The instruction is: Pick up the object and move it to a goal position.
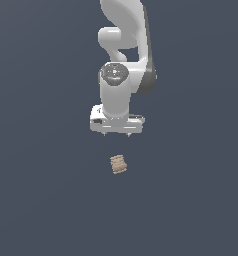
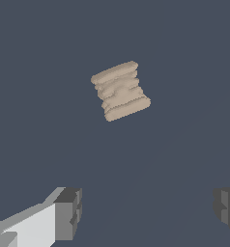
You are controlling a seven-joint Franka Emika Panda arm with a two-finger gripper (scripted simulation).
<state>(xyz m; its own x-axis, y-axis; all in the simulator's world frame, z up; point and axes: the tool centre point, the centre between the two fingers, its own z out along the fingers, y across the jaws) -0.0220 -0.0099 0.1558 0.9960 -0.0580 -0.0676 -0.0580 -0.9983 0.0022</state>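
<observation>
Exterior view: white arm hangs over the plain grey bench (image 1: 46,200), its gripper (image 1: 116,134) above the object (image 1: 119,164) and apart from it, the small tan ridged block lying skewed on the bench. Wrist view: fingers (image 2: 68,212) spread wide, empty; object (image 2: 120,90) sits off their centreline, tilted. Likely risk: closing unaligned would clip a rounded ridge and knock it aside.

Flat slate-blue ground (image 1: 36,200), nothing but one even surface all round.

Same dull grey-blue fills the exterior view edge to edge and the wrist view too; no walls, furniture or windows show, no seam or horizon. Light is soft and even, barely a shadow, with only a faint paler diagonal band across the wrist view's ground.
</observation>
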